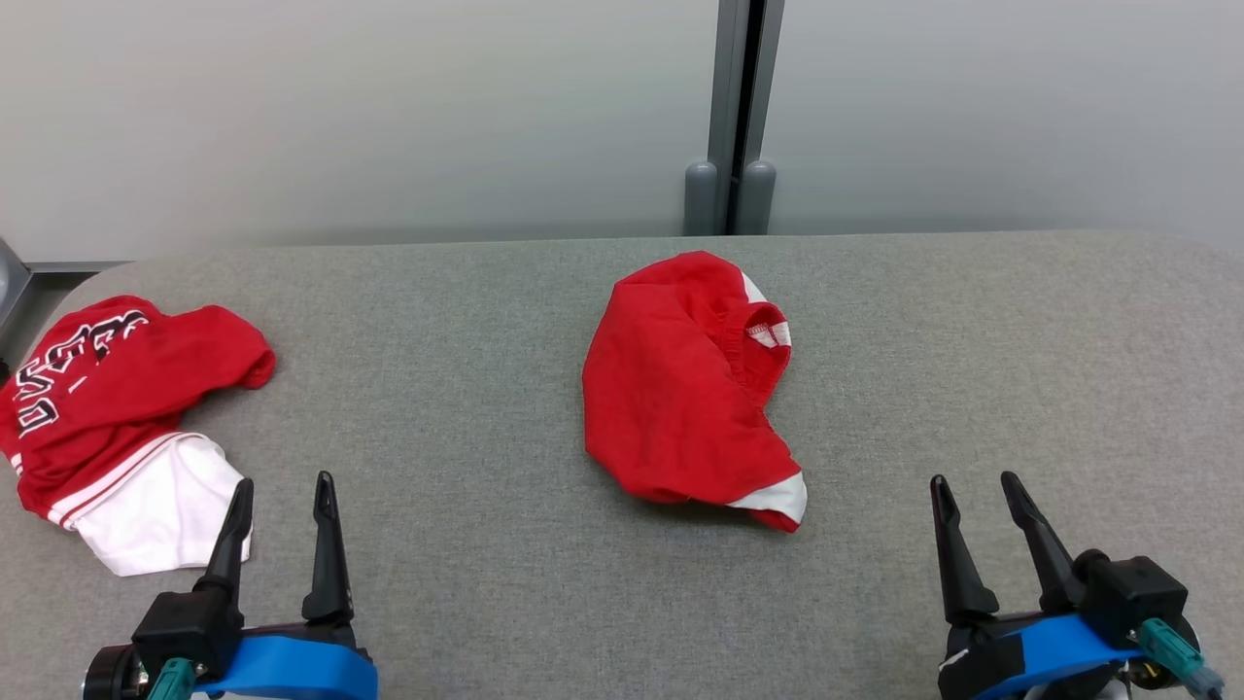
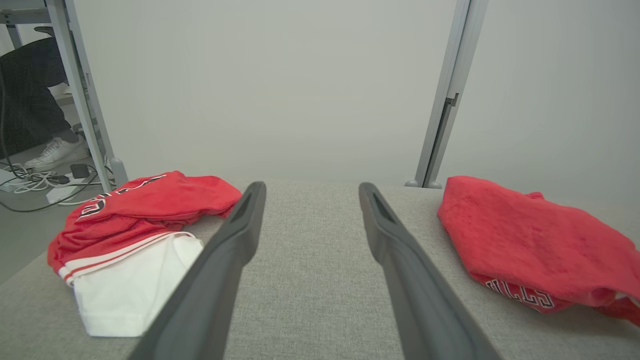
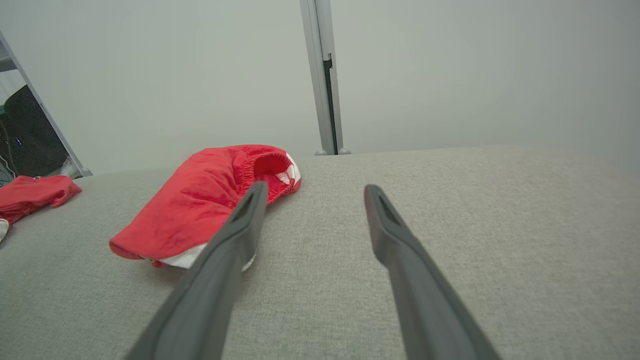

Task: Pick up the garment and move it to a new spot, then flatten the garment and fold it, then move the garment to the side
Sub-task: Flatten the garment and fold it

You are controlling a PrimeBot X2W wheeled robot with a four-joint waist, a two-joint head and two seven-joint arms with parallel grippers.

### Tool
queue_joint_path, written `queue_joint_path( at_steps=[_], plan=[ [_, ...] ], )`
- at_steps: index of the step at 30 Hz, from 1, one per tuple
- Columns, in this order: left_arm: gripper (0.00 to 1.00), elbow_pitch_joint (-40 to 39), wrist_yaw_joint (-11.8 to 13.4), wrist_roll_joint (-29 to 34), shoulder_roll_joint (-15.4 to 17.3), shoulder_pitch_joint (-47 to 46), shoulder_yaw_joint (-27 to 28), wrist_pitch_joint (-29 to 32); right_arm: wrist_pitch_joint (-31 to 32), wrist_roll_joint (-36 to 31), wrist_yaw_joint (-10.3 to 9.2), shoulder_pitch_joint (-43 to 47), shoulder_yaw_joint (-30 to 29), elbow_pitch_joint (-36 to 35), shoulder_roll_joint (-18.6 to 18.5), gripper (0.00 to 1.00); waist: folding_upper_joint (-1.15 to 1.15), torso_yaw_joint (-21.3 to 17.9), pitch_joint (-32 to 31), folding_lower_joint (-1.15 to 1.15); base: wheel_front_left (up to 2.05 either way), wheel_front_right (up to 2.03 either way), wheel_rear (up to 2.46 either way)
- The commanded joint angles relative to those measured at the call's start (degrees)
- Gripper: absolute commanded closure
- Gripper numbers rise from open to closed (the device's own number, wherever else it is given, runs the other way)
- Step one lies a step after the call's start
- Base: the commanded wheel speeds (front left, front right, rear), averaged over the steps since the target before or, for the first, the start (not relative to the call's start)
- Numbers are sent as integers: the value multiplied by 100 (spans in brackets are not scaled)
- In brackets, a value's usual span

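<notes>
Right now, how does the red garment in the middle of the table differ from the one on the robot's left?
The middle garment shows nearly all red with narrow white trim; the left garment has a big white panel with red stripes. The left garment's black-and-white lettering faces up; the middle garment's lettering peeks from its lower edge in the left wrist view. Both lie crumpled on the grey table, unheld.

Left claw (image 1: 282, 483): two long tapered black fingers (image 1: 328, 554), slotted near tips, black knuckle block (image 1: 185, 622), blue band (image 1: 292, 671) at wrist, teal connector (image 1: 173, 678). Right claw (image 1: 974, 480): same build, blue band, teal plug (image 1: 1171, 649), white patch (image 1: 955, 659) on housing.
</notes>
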Motion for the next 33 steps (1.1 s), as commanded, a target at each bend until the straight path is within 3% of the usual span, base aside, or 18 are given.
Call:
queue_joint_path(
  at_steps=[1, 14, 25, 33],
  plan=[
    [0, 13, -38, 39, -3, -45, 56, -27, -19, 25, 3, -49, 2, 37, -27, 0, 0, 3, 6, 0, 0, 0, 0],
    [0, 72, -180, 193, -151, -330, -1, -27, 78, -234, 3, -1158, 312, 702, -27, 0, 0, 229, 236, 0, 0, 0, 0],
    [0, 181, -290, 269, -276, -600, -48, -27, 60, -506, 3, -1824, 496, 2657, -26, 0, 0, 638, 550, 0, 0, 0, 0],
    [0, 289, -351, 312, -321, -666, -21, -27, 1, -333, 3, -2128, 783, 3773, -29, 0, 0, 839, 537, 0, 0, 0, 0]
  ],
)
